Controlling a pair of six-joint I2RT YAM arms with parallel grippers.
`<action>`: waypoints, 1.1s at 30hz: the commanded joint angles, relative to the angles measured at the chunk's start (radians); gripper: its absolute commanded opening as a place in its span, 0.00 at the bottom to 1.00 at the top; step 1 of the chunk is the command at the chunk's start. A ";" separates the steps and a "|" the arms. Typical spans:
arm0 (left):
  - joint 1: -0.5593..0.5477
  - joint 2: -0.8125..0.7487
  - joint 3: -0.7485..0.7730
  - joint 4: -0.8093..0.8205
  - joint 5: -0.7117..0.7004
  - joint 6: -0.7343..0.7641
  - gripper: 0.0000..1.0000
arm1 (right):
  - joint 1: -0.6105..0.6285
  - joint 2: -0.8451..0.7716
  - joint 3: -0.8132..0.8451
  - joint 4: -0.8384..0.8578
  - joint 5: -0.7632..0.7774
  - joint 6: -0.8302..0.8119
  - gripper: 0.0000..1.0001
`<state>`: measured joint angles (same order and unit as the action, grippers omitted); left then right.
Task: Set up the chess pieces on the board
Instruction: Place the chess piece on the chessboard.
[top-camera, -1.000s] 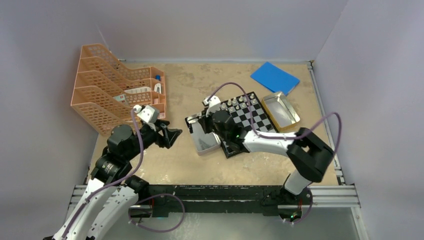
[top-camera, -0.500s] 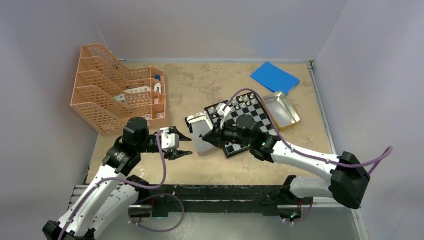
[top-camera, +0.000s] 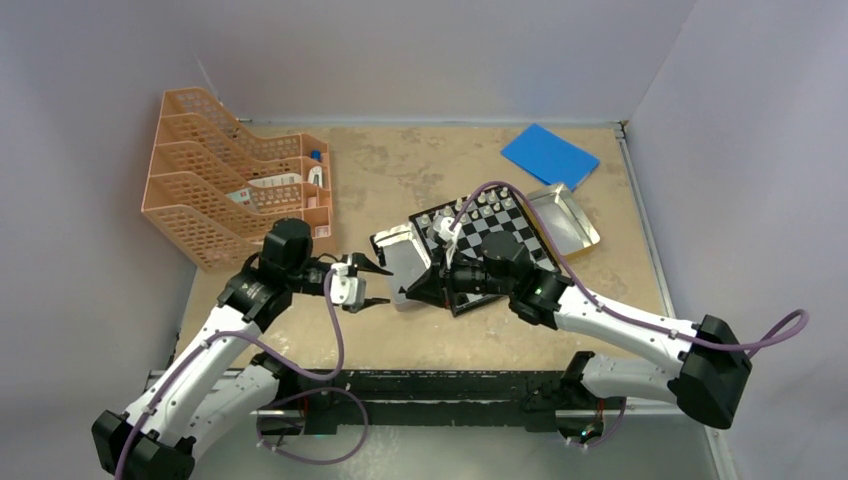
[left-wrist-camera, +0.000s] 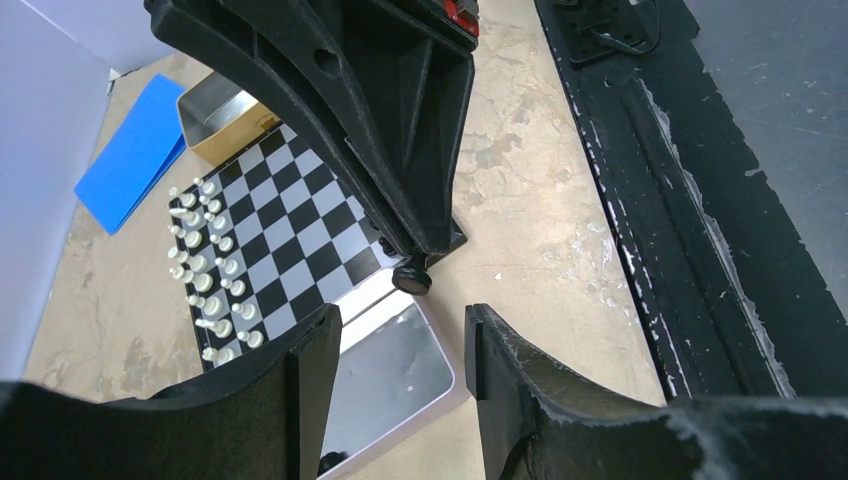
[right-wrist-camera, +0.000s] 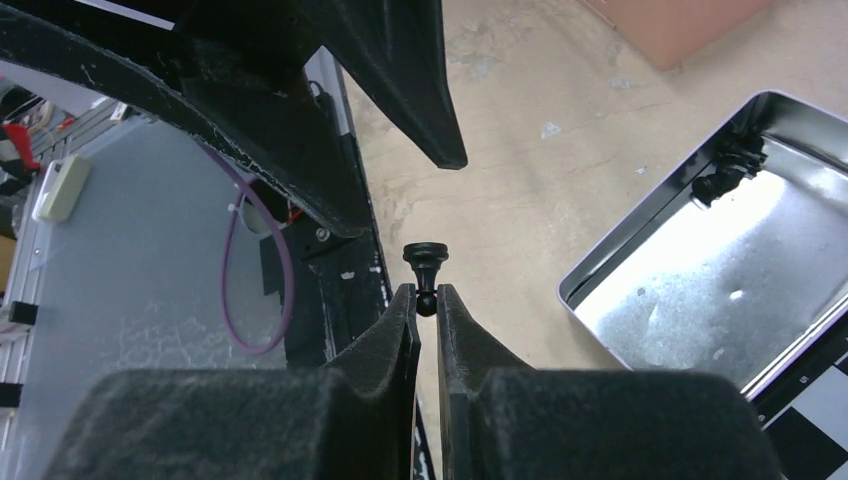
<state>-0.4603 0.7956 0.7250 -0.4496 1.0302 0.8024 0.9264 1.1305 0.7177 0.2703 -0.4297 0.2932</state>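
The right gripper (right-wrist-camera: 427, 295) has its fingers pressed on a black pawn (right-wrist-camera: 425, 268), pinching it by the rounded head so that the flat base points outward. The pawn hangs in the air off the board (top-camera: 500, 232), past the board's near-left corner and beyond the open silver tin (top-camera: 408, 268) that lies against that side of the board. Directly opposite, further from the board, the left gripper (left-wrist-camera: 400, 318) faces the pawn with its fingers spread and nothing between them.

On the board, the white pieces (left-wrist-camera: 205, 262) stand in two rows along the edge farthest from the arm bases. On the near side a few black pieces already stand by the near-left corner, partly hidden by the right gripper. A dark cluster in a corner of the tin (right-wrist-camera: 725, 165) is probably more black pieces waiting their turn.

The step in hand looks like a pass or regrasp of one black pawn between the two grippers, before it goes to the board's near rows. The next move probably calls for the left fingers to come around the exposed base and close squarely before the right fingers let go. The piece is tiny and held by very little, so a skewed approach could knock it free.
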 joint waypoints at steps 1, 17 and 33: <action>0.000 0.009 0.035 0.036 0.093 0.055 0.49 | 0.000 -0.005 0.042 0.018 -0.059 -0.020 0.07; -0.005 0.081 0.051 0.006 0.152 0.087 0.46 | -0.001 0.023 0.044 0.095 -0.110 0.026 0.07; -0.005 0.116 0.069 -0.027 0.201 0.100 0.36 | -0.001 0.047 0.061 0.124 -0.123 0.050 0.07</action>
<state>-0.4606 0.9081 0.7525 -0.4629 1.1641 0.8585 0.9264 1.1793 0.7250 0.3378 -0.5213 0.3256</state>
